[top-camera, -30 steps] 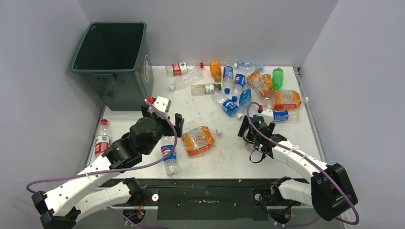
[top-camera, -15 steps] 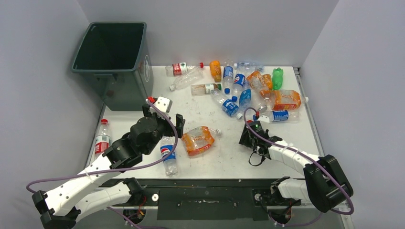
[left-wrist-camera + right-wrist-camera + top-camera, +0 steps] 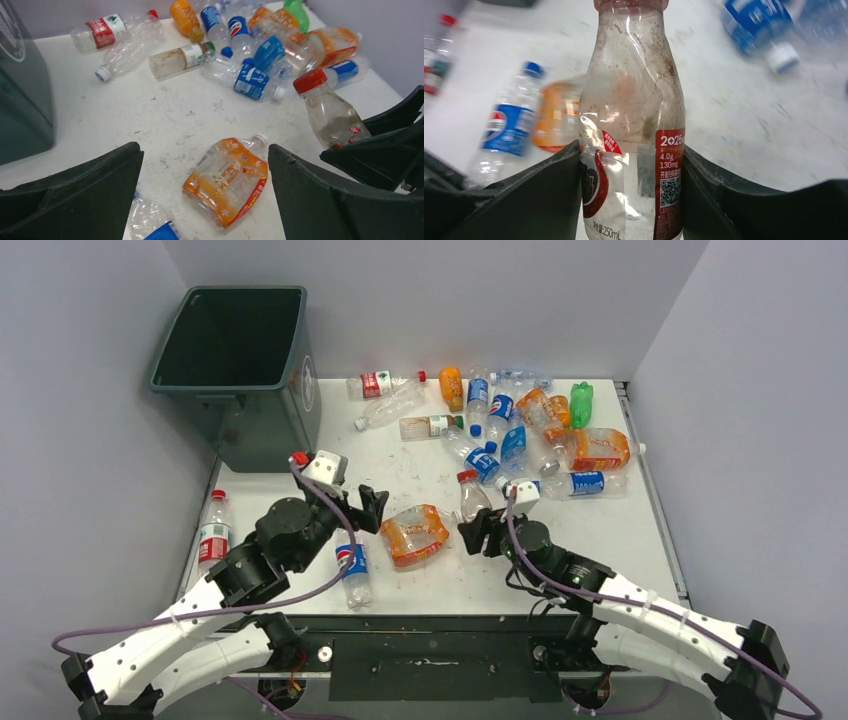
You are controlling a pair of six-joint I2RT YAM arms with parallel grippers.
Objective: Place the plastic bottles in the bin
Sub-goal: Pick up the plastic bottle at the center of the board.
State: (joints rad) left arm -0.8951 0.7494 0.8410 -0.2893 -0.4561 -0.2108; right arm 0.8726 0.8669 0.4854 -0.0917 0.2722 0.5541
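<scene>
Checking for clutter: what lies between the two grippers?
Top view: a squashed orange bottle between the left gripper and the right gripper, which holds a red-capped bottle.

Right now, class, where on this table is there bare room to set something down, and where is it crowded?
Bare: the strip between the bin and the squashed orange bottle; the near right corner of the table, right of the red-capped bottle in the right gripper. Crowded: the far bottle pile.

Bright, even light, soft shadows — right wrist view's background blurred
</scene>
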